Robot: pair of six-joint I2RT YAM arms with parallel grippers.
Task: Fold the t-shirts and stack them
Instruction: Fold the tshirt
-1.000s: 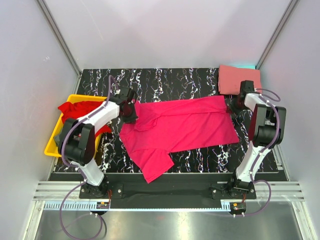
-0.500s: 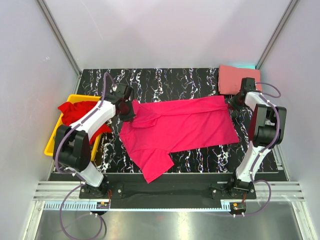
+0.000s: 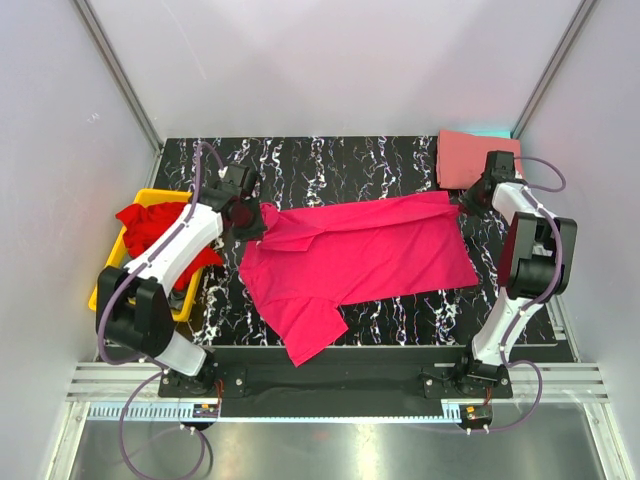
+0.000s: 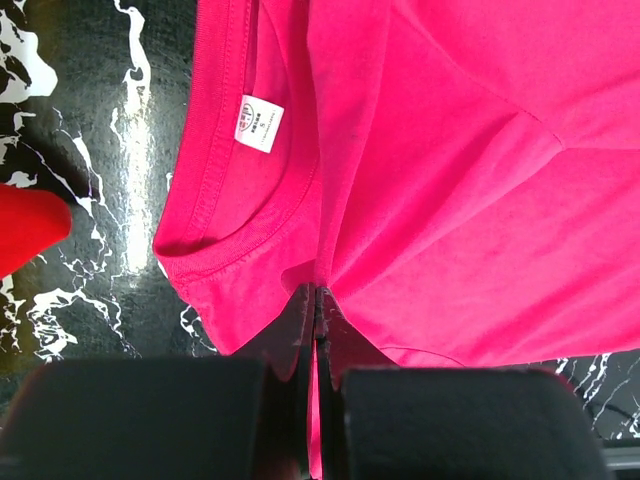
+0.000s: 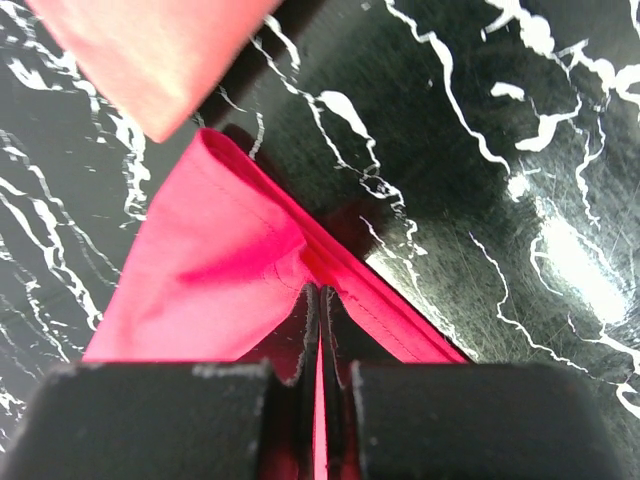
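My left claw (image 4: 316,300) is pressed together on the magenta t-shirt (image 3: 360,255), pinching a fold of cloth just beside the collar (image 4: 210,215). The collar's white label (image 4: 259,123) faces up. My right claw (image 5: 320,300) is also clamped tight, nipping the hem corner at the shirt's far right end. Between the two grips the shirt lies spread across the middle of the black marbled table (image 3: 340,160). Its far edge is doubled over in a narrow band, and one sleeve points toward the near edge. The salmon t-shirt (image 3: 475,158) sits folded in the far right corner, just beyond my right claw and close to the magenta corner; whether they touch I cannot tell. The red t-shirt (image 3: 150,220) is heaped in the yellow bin (image 3: 105,290) at the left, beside my left arm.
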